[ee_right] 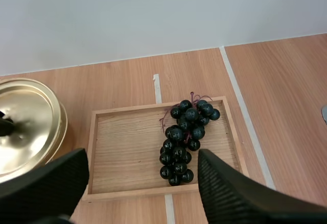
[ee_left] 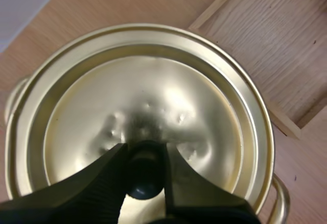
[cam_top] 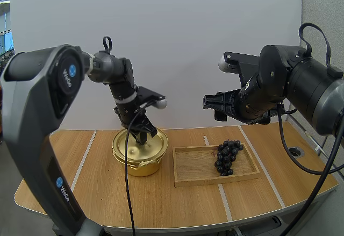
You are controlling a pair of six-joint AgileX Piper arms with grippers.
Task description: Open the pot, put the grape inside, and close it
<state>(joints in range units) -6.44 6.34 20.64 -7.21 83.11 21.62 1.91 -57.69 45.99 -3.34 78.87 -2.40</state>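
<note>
**A:** Start at the left claw (ee_left: pixel 145 168). What has it got?

**B:** Its two fingers are pinched on the black knob (ee_left: pixel 145 179) at the middle of the lid (ee_left: pixel 153 96), one on each side.

**A:** Is the lid up?

**B:** Only just. It is a little off the gold pot (cam_top: pixel 138 158) with a small gap under its rim. So I judge we are in the first step: the knob is gripped and the pot is just being opened.

**A:** And the right claw (ee_right: pixel 140 157)?

**B:** Its fingers are spread wide with nothing between them. It hangs in the air above the wooden tray (ee_right: pixel 127 152), well clear of it.

**A:** Where are the grapes (ee_right: pixel 185 141)?

**B:** They lie in the right half of the tray, which is just beside the pot on the table (cam_top: pixel 107 193). Neither claw touches them.

**A:** Which way does the bunch lie?

**B:** Its long line runs from the back of the table to the front, leaning a little. The stem end points to the tray's far right corner and the narrow end points to the near edge.

**A:** So what is left?

**B:** Nearly all of it, as I read it. The lid has to come off, the grapes have to go from the tray into the pot, and then the lid goes back on.
</note>
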